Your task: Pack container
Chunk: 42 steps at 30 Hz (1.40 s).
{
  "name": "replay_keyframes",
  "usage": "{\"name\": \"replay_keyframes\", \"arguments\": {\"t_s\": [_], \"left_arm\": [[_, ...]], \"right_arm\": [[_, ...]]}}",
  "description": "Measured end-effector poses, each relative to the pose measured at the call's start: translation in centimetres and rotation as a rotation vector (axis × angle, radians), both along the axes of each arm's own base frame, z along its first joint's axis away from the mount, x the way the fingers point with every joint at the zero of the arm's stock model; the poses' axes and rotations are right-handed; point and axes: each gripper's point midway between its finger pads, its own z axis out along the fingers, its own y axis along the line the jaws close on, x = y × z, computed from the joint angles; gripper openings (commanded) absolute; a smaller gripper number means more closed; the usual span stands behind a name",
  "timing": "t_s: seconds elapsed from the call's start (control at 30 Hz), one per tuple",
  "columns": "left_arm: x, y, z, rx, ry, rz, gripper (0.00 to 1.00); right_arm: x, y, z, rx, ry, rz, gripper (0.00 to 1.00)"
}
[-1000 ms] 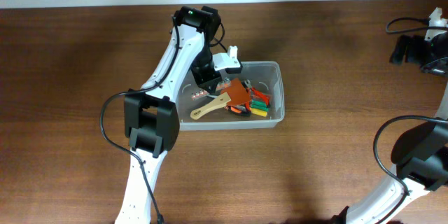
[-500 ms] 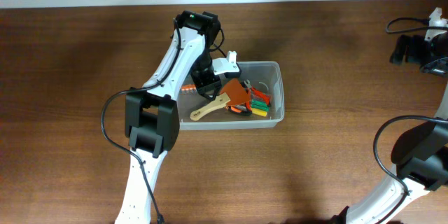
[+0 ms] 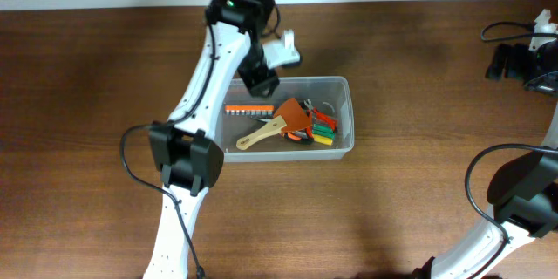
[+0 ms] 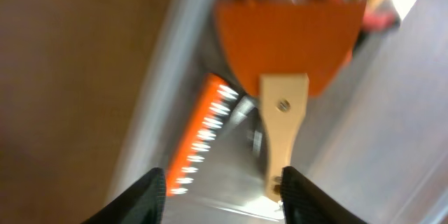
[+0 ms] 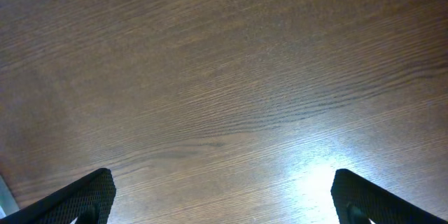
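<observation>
left fingers (image 4: 150, 192) apart and empty, above the far rim of the container (image 3: 350, 118); right fingers (image 5: 84, 197) spread wide, well away

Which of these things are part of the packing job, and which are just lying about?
Job: container, orange bit strip, wooden-handled scraper, coloured hand tools, open left fingers.
Lying about: black cable, idle right fingers over bare table.

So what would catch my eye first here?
The clear container mid-table, holding an orange scraper with a wooden handle and an orange strip of bits. The left gripper hovers open above its far rim; the right gripper hangs open over the table at the right edge.
</observation>
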Motion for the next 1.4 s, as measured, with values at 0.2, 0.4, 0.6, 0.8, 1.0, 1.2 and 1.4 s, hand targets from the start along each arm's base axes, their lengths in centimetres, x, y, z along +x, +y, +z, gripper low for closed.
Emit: {"name": "replay_keyframes", "arguments": {"t_s": [0.2,0.4,0.6,0.8,1.0,1.2,1.4], "left_arm": [[1.7,-0.3,8.8,-0.1,-0.247,0.061,0.82],[1.5,3.8,17.0,-0.127,-0.444,0.217,0.99],[-0.1,10.2,24.0,-0.154,-0.589,0.426,0.99],[-4.0,14.1,29.9,-0.202,-0.711,0.552,0.99],[-9.5,15.2,30.7,-0.191,-0.659,0.589,0.99],[-16.1,15.6,27.2,-0.178,-0.502,0.619,0.99],[-23.1,15.5,27.5,-0.294,-0.545,0.639,0.99]], "right_arm": [[0.0,0.0,0.0,0.0,0.0,0.0,0.99],[0.0,0.0,0.0,0.0,0.0,-0.001,0.99],[0.0,0.0,0.0,0.0,0.0,0.0,0.99],[0.0,0.0,0.0,0.0,0.0,0.0,0.99],[0.0,0.0,0.0,0.0,0.0,-0.001,0.99],[0.0,0.0,0.0,0.0,0.0,-0.001,0.99],[0.0,0.0,0.0,0.0,0.0,0.0,0.99]]}}
